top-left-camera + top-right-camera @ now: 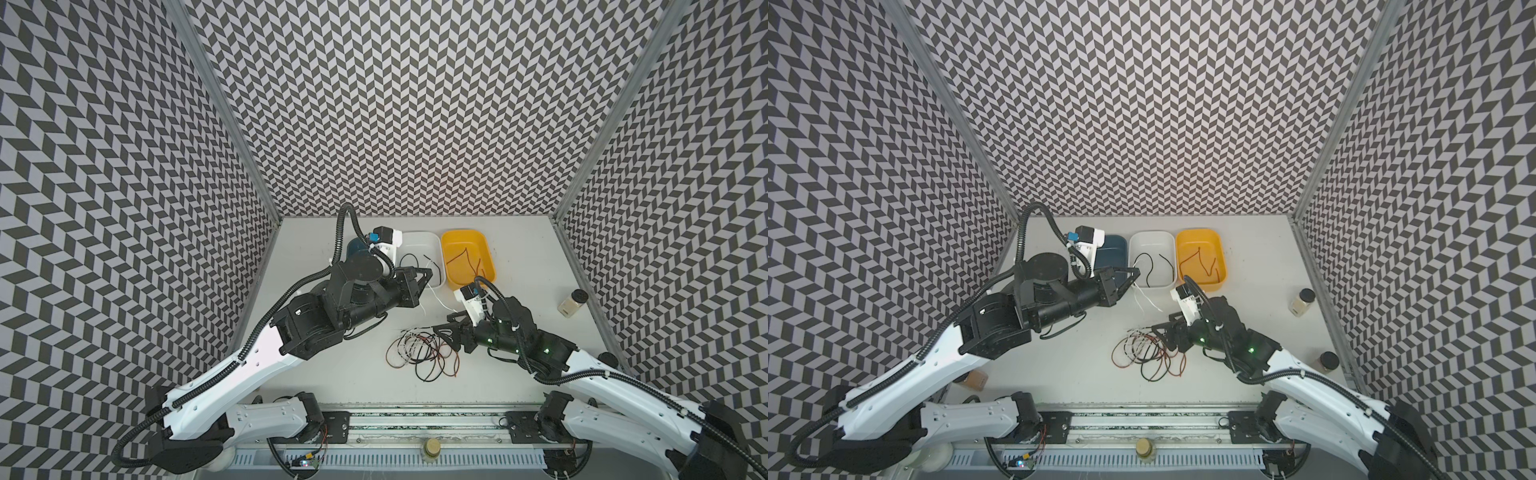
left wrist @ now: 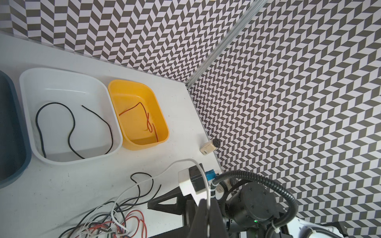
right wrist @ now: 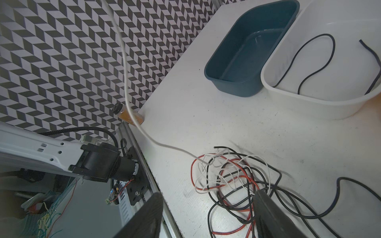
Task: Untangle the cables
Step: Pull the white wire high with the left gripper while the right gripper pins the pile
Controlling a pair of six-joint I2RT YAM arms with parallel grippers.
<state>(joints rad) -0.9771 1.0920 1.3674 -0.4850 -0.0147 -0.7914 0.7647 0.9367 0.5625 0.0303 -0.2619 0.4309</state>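
Looking down in both top views, we see a loose tangle of thin black, white and red-orange cables [image 1: 419, 353] lying on the pale grey surface [image 1: 353, 382], near the front ctr. The left gripper [image 1: 428, 273] is pinched tight on one thin white cable [image 3: 125, 82], which climbs from the tangle's edge w/ a slack bend and hangs clear of the surface. This gripper sits raised just in front of the white plastic tray [image 1: 422, 239]. The right gripper [image 3: 208, 192] hovers at the tangle's right edge, jaws partway apart, w/ black and red-orange strands on the surface btwn them; we can't see it clamping anything. Along the back stand three trays side by side: a dark blue plastic tray [image 3: 247, 51], the white one w/ a single black cable [image 2: 71, 127] curled inside, and a yellow plastic tray [image 2: 132, 82] w/ one red-orange cable [image 2: 147, 121] in it. A small clear jar [image 1: 572, 302] w/ a black lid sits by the right wall, well apart from the cables.
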